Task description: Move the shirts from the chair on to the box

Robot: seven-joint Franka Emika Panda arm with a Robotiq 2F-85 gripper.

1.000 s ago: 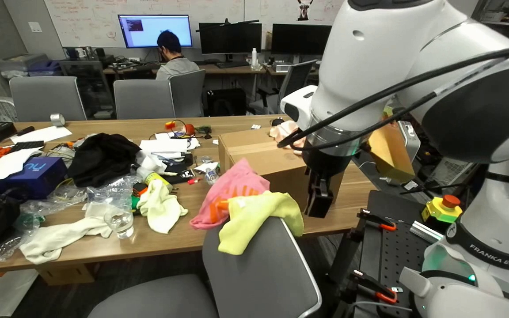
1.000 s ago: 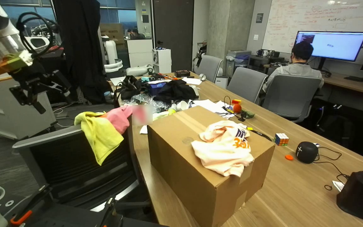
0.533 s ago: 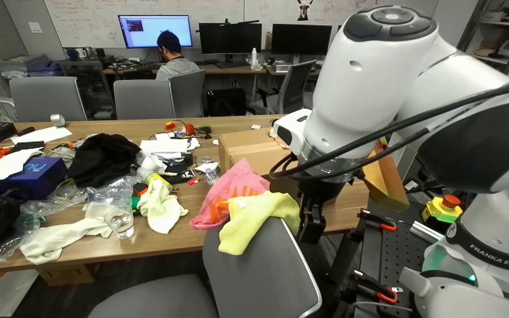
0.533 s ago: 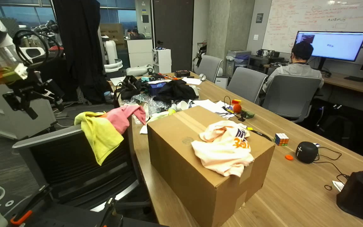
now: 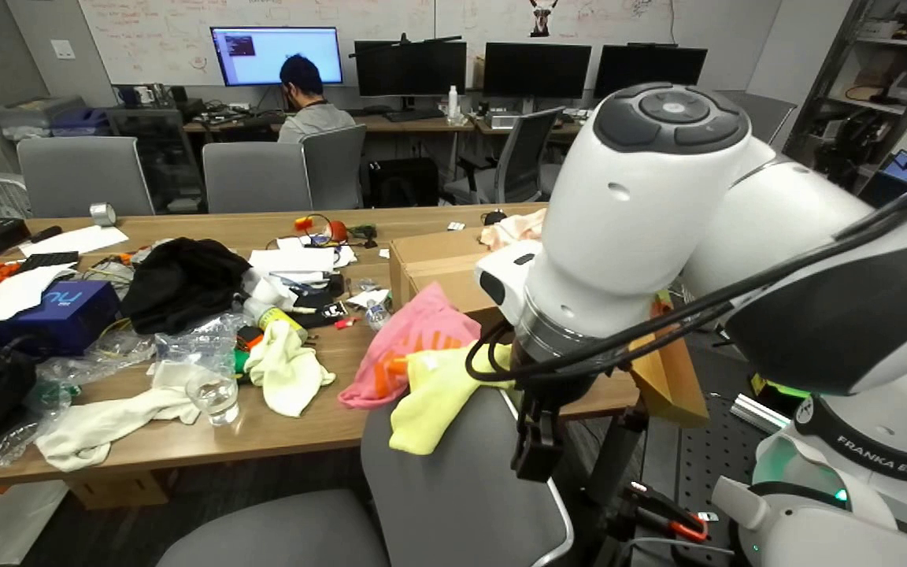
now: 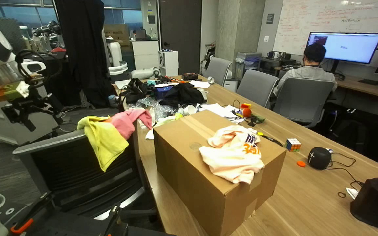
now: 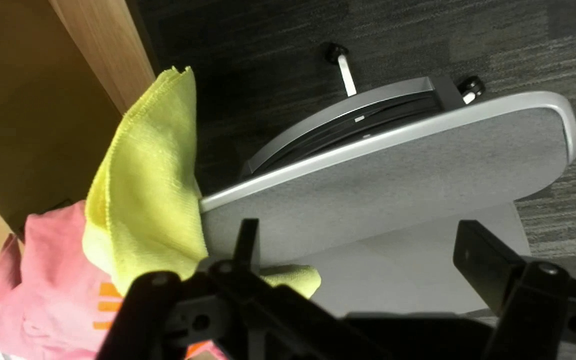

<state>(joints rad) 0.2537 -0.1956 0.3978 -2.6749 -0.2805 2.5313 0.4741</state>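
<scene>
The pincer [image 7: 359, 230] hangs over the chair [image 7: 393, 185], jaws apart, empty. On the chair's top corner, the yellow shirt [image 7: 148, 195] overlaps the pink shirt [image 7: 63, 285]; best pinch 1 fold, yellow cloth alone, then lift clear. The peach shirt [image 6: 231, 155] lies on the box [image 6: 189, 152].

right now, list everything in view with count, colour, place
table: one, brown, mid-room
cardboard box: one, brown, on table
front office chair: one, grey, at table
peach shirt: one, peach, on box
yellow shirt: one, neon yellow, over chair back
pink shirt: one, pink, touching yellow shirt
rear office chairs: several, grey, beyond table
cloth heap: one, black, on table
Rubik's cube: one, multicoloured, near box
monitors: four, three dark, at rear
seated person: one, grey top, at rear
smaller clutter: uncounted, mixed, on table
arm: one, white and black, beside chair
gripper: one, black, open, near chair
</scene>
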